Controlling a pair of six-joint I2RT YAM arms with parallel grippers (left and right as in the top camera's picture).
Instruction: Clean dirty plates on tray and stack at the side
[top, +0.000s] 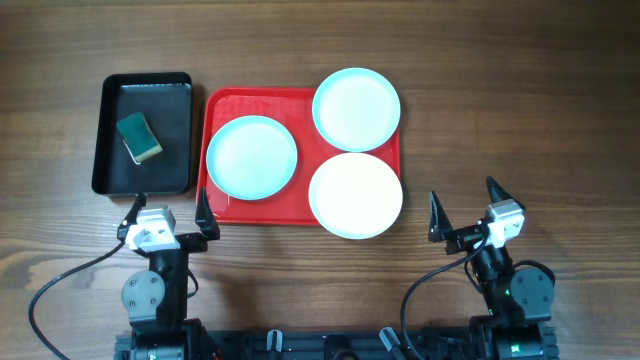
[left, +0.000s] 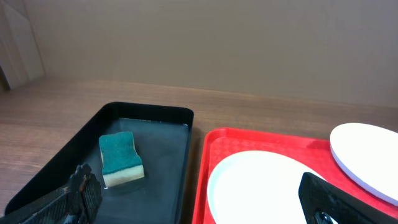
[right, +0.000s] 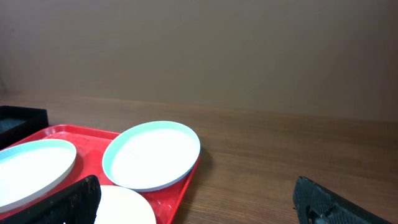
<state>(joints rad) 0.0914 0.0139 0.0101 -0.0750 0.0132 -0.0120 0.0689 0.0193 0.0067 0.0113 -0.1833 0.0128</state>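
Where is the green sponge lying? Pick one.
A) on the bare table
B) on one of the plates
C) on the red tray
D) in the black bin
D: the sponge lies on the floor of the black bin, which stands just left of the red tray.
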